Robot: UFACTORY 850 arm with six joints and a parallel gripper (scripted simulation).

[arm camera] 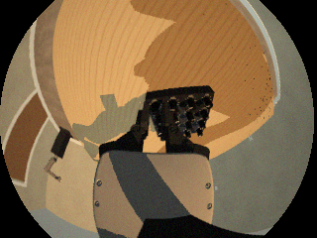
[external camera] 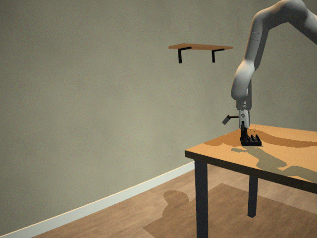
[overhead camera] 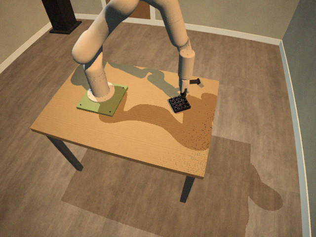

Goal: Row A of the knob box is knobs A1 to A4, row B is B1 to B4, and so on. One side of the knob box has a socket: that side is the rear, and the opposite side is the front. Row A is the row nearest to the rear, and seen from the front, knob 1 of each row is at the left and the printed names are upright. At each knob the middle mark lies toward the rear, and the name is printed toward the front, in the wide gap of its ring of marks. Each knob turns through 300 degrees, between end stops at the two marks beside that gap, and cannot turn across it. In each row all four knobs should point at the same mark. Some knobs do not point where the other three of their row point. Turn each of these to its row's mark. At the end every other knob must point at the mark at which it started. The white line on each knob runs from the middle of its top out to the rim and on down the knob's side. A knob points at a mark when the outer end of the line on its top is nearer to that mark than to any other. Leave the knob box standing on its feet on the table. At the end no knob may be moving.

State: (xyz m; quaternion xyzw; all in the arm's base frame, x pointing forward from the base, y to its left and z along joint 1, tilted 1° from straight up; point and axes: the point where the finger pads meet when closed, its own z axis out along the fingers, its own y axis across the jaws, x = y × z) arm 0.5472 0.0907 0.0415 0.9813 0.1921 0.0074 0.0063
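Note:
The black knob box [overhead camera: 180,104] stands on the wooden table near its far right corner. It also shows in the exterior view [external camera: 250,140] and in the wrist view [arm camera: 180,111]. My gripper [overhead camera: 183,94] points straight down over a knob at the box's far corner, the one nearest the table's back edge. The fingers [external camera: 243,131] reach down to knob height and stand slightly apart around that knob, loose from it. In the wrist view the dark fingers [arm camera: 164,127] hide the knob. The knob lines and printed names are too small to read.
The arm's base sits on a green plate [overhead camera: 102,100] at the table's left. The table's right edge [overhead camera: 213,119] and back edge lie close to the box. A small dark camera bracket [overhead camera: 195,81] sticks out from the wrist. A wall shelf [external camera: 200,47] hangs far behind.

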